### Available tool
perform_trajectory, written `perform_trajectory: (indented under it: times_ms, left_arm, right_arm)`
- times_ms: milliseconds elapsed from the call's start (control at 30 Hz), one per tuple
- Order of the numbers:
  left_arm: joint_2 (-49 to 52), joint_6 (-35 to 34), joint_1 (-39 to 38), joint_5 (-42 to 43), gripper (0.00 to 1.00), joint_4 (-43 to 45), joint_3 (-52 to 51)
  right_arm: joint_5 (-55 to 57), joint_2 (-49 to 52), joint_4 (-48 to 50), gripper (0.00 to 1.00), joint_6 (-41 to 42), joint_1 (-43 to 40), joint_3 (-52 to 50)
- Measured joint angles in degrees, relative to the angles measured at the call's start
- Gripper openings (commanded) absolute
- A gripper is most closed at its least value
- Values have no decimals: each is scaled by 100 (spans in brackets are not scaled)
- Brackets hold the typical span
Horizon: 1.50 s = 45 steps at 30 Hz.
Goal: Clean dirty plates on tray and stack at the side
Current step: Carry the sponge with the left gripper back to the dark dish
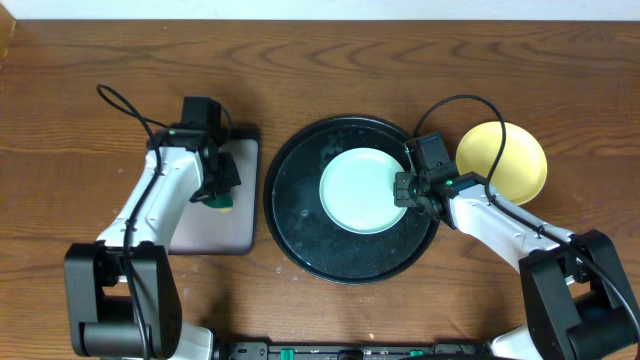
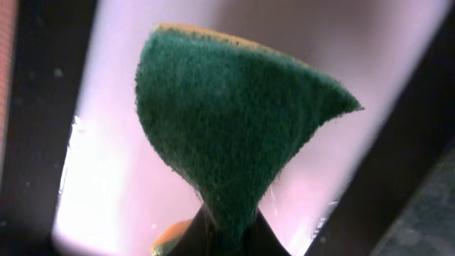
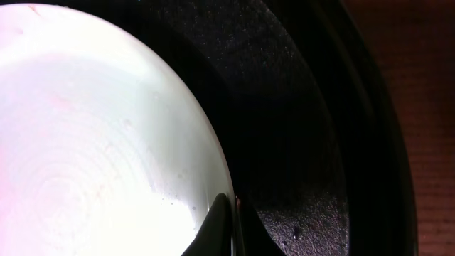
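A mint-teal plate (image 1: 358, 190) lies in the round black tray (image 1: 300, 240). My right gripper (image 1: 403, 190) is shut on that plate's right rim. In the right wrist view the plate (image 3: 92, 142) looks pale, and the two fingers (image 3: 217, 227) clamp its edge from inside and outside over the tray's wet floor (image 3: 298, 142). A pale yellow plate (image 1: 502, 160) rests on the table right of the tray. My left gripper (image 1: 214, 190) is shut on a green and yellow sponge (image 1: 222, 206), which fans out from the jaws in the left wrist view (image 2: 227, 121).
A smaller rectangular tray (image 1: 215, 235) with a dark rim lies left of the round tray, under the left gripper and sponge; its pale floor (image 2: 114, 107) fills the left wrist view. Wood table (image 1: 320, 60) surrounds both trays.
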Motion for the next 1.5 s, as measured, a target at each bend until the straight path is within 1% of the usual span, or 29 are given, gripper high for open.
perform_trajectory:
  times_ms: [67,100,167,200,900,967,1033,1200,1367,1500]
  left_arm:
    - [4,0,0,-22,9,267,-216]
    - [7,0,0,-31,21,382,-308]
    - [7,0,0,-46,33,542,-476]
    - [7,-22,0,-44,37,595,-555]
    - [7,15,0,-61,38,791,-761]
    - [7,15,0,-61,36,944,-927]
    - [4,20,0,-66,8,1117,-1075]
    - [-7,17,-7,-57,7,1204,-1145]
    - [-111,17,-4,-59,7,1099,-1145]
    - [-601,17,-4,-59,7,852,-1145]
  right_arm:
    - [-9,0,2,1,0,0,0]
    - [-15,0,2,2,0,0,-2]
    - [-17,0,4,2,0,0,-2]
    - [-17,0,4,2,-2,0,-2]
    - [-35,0,4,2,0,0,-4]
    - [-35,0,4,2,0,0,-4]
    - [-37,0,2,2,-2,2,-4]
    - [-39,0,2,2,0,2,-4]
    - [-39,0,2,2,-2,2,-4]
    - [-42,0,2,3,0,2,-4]
